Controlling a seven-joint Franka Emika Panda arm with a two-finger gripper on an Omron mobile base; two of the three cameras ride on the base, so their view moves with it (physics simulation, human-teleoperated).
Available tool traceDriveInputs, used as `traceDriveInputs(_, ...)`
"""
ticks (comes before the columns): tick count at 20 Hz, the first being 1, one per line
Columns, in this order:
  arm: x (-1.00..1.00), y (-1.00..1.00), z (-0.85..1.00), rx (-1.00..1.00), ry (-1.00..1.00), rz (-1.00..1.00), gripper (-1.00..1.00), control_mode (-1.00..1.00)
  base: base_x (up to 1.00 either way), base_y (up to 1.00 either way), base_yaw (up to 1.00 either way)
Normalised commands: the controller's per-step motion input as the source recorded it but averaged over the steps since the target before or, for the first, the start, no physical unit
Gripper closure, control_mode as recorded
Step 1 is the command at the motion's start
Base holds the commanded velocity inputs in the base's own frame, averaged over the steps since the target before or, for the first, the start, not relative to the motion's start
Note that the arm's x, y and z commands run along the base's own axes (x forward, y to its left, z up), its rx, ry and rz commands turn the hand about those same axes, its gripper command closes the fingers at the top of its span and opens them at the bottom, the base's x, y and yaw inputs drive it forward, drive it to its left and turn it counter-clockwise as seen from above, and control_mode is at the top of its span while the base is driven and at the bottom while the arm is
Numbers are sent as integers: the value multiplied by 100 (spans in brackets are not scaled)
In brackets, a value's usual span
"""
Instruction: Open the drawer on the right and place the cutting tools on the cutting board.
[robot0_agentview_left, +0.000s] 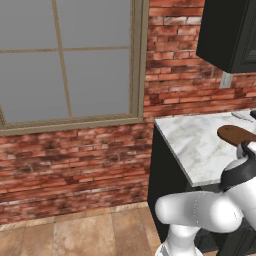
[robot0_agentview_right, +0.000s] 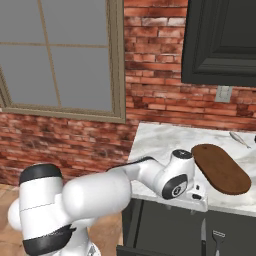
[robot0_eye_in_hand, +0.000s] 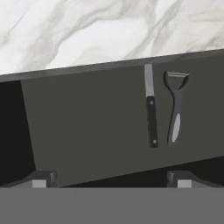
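At the right of my hand view, a knife and a peeler lie side by side, apart, in the open drawer. My gripper hangs above, jaws spread and empty. The cutting board rests on the countertop, right of centre in the right base view.

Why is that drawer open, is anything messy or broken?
Nothing looks broken or spilled. The drawer is pulled out, with a knife and a peeler lying neatly side by side inside. The cutting board lies flat on the counter, slanted to its edge and bare.
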Motion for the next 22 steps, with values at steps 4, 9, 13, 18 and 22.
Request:
traceDriveInputs(4, -7, -26, -20, -2, 0, 2, -100, -100, 0, 0, 0)
traceDriveInputs(9, -3, -25, -17, -1, 1, 2, -100, -100, 0, 0, 0)
traceDriveInputs(13, 0, -29, -13, 0, 3, 2, -100, -100, 0, 0, 0)
traceDriveInputs(18, 0, -26, -8, 1, 1, 2, -100, -100, 0, 0, 0)
traceDriveInputs(22, 0, -21, -10, 1, 0, 1, -100, -100, 0, 0, 0)
